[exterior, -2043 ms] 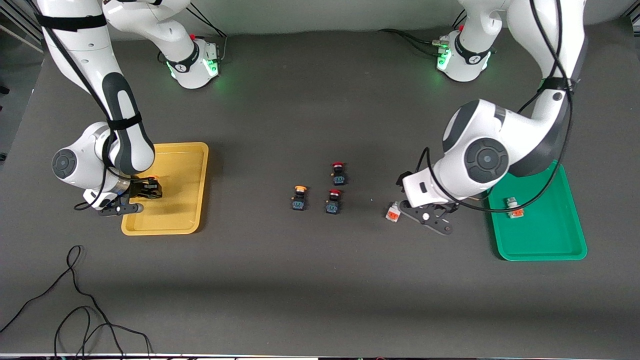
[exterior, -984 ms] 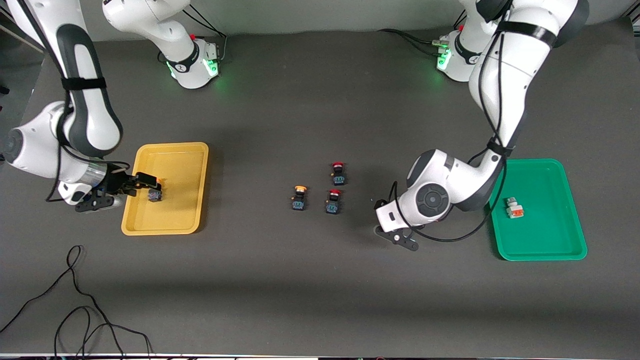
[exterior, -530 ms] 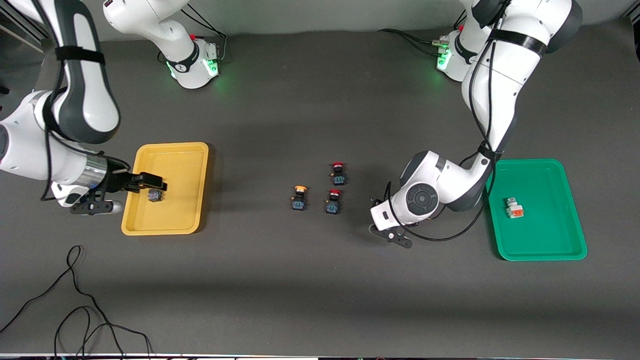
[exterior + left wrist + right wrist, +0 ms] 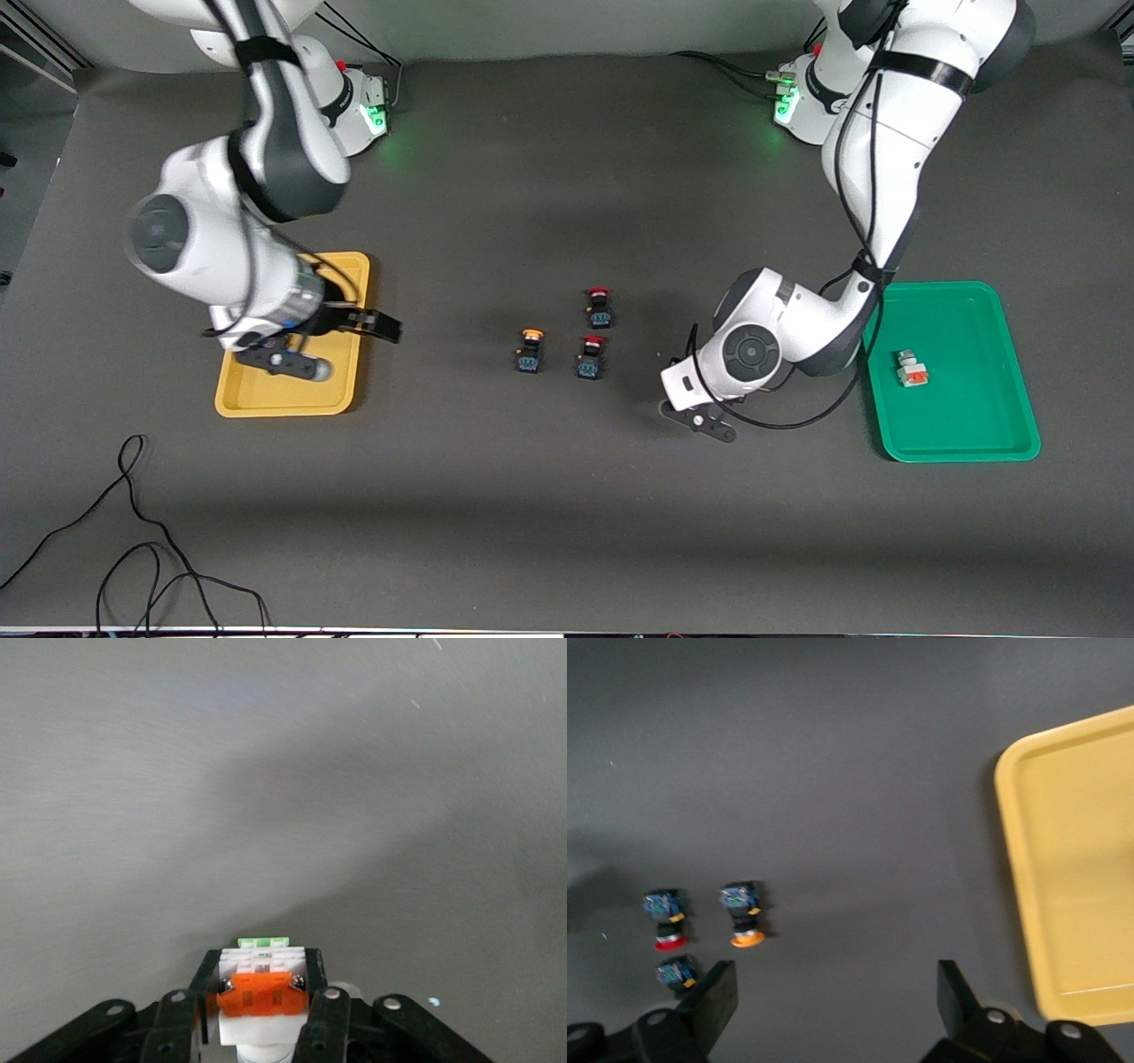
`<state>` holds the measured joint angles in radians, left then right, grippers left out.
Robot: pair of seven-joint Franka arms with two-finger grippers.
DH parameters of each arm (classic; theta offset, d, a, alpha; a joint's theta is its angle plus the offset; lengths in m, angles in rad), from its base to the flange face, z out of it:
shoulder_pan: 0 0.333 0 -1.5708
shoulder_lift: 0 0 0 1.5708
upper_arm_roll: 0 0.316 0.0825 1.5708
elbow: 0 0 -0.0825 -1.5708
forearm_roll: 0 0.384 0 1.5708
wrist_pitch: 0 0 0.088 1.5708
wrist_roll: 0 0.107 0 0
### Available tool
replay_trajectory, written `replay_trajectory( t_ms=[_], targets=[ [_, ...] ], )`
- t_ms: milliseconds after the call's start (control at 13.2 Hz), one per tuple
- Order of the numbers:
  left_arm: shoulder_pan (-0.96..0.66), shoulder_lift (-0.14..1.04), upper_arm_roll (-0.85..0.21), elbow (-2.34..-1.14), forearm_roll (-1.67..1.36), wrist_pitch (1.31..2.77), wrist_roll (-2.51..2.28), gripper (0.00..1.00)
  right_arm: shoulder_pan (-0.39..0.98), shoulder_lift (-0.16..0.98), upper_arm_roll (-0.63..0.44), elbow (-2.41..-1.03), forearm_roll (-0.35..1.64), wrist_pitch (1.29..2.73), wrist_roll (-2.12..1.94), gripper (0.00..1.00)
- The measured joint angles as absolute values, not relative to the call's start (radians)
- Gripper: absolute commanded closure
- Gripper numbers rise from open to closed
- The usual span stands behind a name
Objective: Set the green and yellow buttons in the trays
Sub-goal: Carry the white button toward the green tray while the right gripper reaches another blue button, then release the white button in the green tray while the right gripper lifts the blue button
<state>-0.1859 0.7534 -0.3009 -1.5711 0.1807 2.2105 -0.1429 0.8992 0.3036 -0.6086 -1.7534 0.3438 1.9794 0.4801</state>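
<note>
My left gripper (image 4: 704,421) is shut on a pale grey-white button with an orange-red block (image 4: 263,992), low over the table between the middle buttons and the green tray (image 4: 961,450); my wrist hides that button in the front view. A second grey-white button (image 4: 910,368) lies in the green tray. My right gripper (image 4: 383,328) is open and empty over the table at the yellow tray's (image 4: 292,403) edge toward the middle. A black button with a yellow-orange cap (image 4: 530,351) stands mid-table and shows in the right wrist view (image 4: 742,917). The right arm covers much of the yellow tray's inside.
Two black buttons with red caps (image 4: 599,307) (image 4: 591,356) stand beside the yellow-capped one toward the left arm's end. A black cable (image 4: 133,532) loops on the table nearer the front camera than the yellow tray.
My right gripper let go of a black yellow-capped button in the yellow tray and swung out toward the table's middle. My left gripper closed on the grey-white button and has barely moved since.
</note>
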Motion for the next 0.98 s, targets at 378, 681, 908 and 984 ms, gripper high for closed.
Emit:
replay_trajectory(
  t_ms=[378,681,908,984],
  targets=[
    [-0.155,0.46,-0.311,-1.545,0.175,1.892,-0.289,0.78,0.998,0.546,-0.601,-1.56,0.448,1.981,0.659,0.0],
    [-0.101,0.31,-0.3,-1.55,0.169,1.717,-0.347,0.81,1.001,0.709,-0.563,-1.469,0.496,2.007,0.664,0.0],
    [0.075,0.292,-0.292,-1.551,0.169,1.653,-0.205,0.82,1.0,0.794,-0.531,-1.461,0.496,2.087,0.665,0.0],
    [0.15,0.29,-0.29,-1.551,0.169,1.64,-0.13,0.82,0.999,0.82,-0.519,-1.46,0.496,2.108,0.665,0.0]
  ],
)
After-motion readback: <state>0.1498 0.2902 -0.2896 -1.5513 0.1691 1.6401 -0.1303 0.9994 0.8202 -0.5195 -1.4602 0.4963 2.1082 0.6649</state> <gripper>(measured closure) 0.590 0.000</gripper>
